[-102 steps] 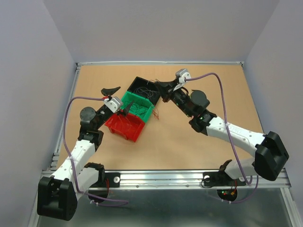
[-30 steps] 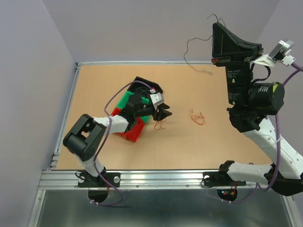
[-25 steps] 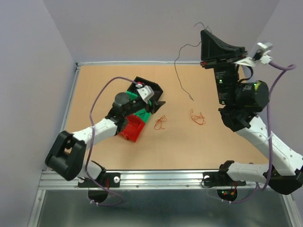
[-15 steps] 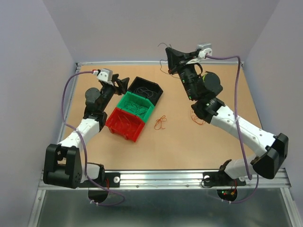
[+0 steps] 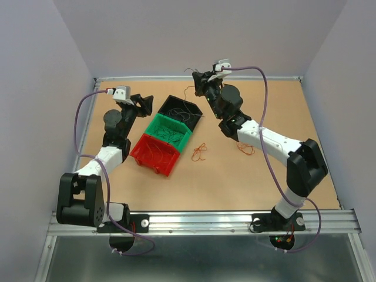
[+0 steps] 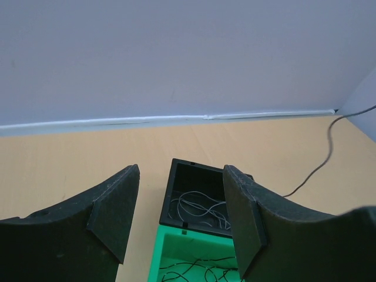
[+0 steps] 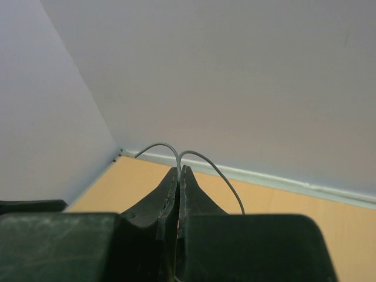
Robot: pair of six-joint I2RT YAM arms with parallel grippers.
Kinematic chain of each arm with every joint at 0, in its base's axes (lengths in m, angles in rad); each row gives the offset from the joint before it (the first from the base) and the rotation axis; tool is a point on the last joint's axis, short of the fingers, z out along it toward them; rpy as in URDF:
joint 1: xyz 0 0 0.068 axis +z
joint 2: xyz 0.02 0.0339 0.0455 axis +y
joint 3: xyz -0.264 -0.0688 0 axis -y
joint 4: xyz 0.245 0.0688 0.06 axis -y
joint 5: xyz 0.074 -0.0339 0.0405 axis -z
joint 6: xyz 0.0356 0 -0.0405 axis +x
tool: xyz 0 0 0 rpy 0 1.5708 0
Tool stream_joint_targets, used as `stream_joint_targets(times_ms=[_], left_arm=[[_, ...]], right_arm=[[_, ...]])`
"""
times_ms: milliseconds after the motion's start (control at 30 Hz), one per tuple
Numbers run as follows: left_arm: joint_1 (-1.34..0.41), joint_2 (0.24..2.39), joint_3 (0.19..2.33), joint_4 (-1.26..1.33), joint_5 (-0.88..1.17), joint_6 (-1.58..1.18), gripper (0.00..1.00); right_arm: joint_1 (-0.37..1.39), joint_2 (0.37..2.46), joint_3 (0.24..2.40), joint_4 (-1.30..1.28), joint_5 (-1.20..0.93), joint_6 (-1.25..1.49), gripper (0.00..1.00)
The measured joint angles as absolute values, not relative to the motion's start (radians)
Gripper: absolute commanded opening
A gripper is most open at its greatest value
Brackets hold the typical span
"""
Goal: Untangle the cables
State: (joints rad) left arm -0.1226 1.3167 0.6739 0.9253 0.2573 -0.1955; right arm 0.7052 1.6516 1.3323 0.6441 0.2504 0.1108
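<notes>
Two red-orange wires point(image 5: 200, 153) are found lying loose on the table point(image 5: 176, 188), to the right of the bins, judged unsorted. Beyond, the left gripper point(image 6: 180, 194) is held wide open and empty, aimed at the black bin point(image 6: 167, 200). Farthest, a black wire point(image 7: 160, 144) is pinched mid-length in the closed right gripper point(image 7: 178, 170), its ends arching sideways and one tail trailing down toward that bin.

No text, label, brand or number could be read in any view. The red bin point(image 5: 160, 165), green bin point(image 5: 178, 143) and black bin point(image 5: 169, 100) showed plain walls, and both arms' housings looked unmarked at this size.
</notes>
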Motion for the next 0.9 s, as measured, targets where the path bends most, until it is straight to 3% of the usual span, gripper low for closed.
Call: stream_joint_targets(times_ms=[433, 900], left_arm=[[-0.122, 1.317, 0.661, 0.955, 0.253, -0.201, 0.7], [-0.122, 1.315, 0.645, 0.975, 0.247, -0.2, 0.7]], right_arm=[[0.667, 1.91, 1.394, 0.643, 0.168, 0.201, 0.01], [0.667, 1.916, 1.464, 0.664, 0.141, 0.218, 0.01]])
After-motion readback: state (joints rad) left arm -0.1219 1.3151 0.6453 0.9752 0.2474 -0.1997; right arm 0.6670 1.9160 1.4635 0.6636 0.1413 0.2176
